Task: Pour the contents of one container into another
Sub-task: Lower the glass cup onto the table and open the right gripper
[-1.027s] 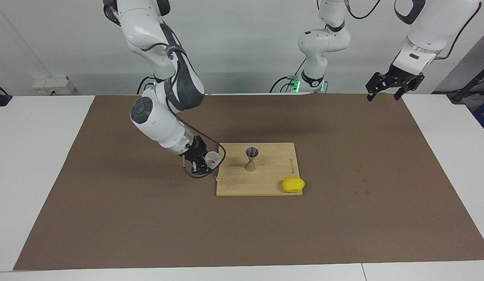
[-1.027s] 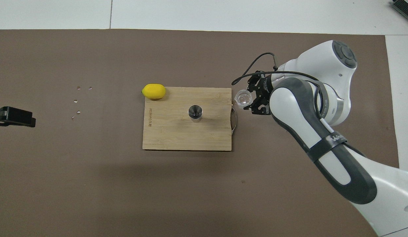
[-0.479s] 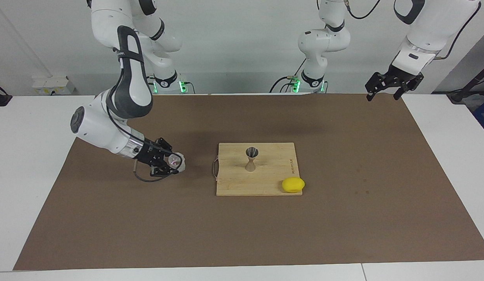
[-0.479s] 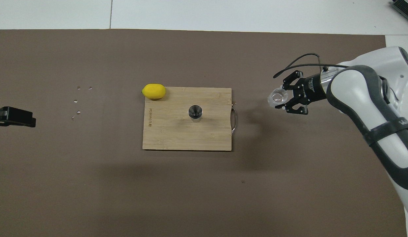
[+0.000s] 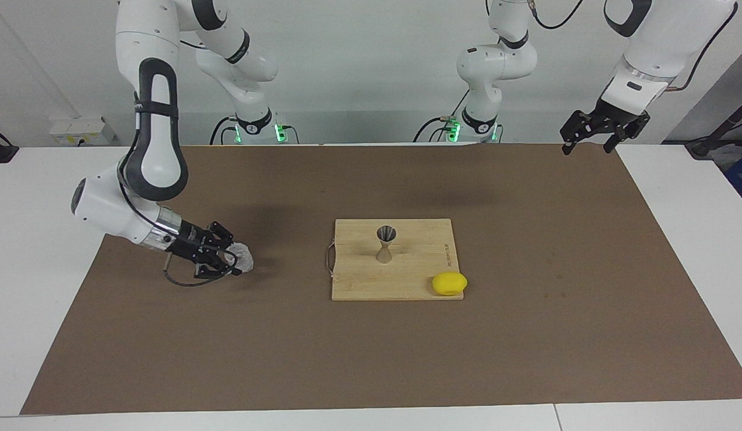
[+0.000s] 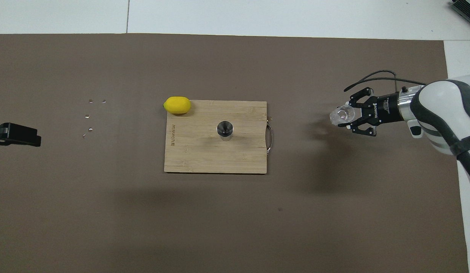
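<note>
The glass (image 5: pixel 244 257) is gripped by the right gripper (image 5: pixel 230 258) low over the mat (image 5: pixel 526 335), well apart from the jigger (image 5: pixel 385 243) upright on the board (image 5: pixel 406 281), toward the table's middle. The left gripper (image 5: pixel 604 129) is parked, fingers spread.

Brown mat (image 6: pixel 219 220) covering the tabletop (image 6: pixel 257 15). At centre, rectangular bamboo cutting board (image 6: pixel 204 155) with a metal handle (image 6: pixel 271 139) at the right arm's end. Upright on the board, small grey metal hourglass-shaped jigger (image 6: pixel 224 130), mouth seen from above. Touching the board's corner farthest from the robots, toward the left arm's end, yellow lemon (image 6: pixel 177 105). Toward the right arm's end, well apart from the board, right end effector (image 6: pixel 350 116) clasping a small clear textured glass tumbler (image 6: pixel 341 115), tipped sideways over the mat. At the frame's edge, left end effector (image 6: pixel 14 134), only its black tip showing. Near it, a few small pale specks (image 6: pixel 91 115) on the mat.
</note>
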You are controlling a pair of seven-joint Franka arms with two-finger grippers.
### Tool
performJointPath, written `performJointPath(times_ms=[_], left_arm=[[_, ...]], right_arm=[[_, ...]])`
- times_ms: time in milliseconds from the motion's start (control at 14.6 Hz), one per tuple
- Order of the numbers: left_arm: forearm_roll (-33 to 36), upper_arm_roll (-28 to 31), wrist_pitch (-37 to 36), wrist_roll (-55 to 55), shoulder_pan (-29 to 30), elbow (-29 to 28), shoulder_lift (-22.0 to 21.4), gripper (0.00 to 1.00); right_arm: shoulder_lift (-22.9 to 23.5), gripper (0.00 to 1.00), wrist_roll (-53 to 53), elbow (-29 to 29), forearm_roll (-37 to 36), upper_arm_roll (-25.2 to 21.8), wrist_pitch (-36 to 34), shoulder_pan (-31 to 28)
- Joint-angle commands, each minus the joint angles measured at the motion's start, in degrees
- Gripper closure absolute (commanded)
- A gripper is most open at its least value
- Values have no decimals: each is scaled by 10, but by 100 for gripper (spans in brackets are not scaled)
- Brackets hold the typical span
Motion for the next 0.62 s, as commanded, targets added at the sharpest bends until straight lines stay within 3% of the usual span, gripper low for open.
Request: performJointPath(times_ms=[0,548], left_arm=[[10,-6,-9,-6,7,1,-9,0],[10,-6,-3,-6,10,1,-9,0]], right_arm=[[23,100,-45,1,30,7,26,-13],[52,100,-50,0,51,7,118,25]])
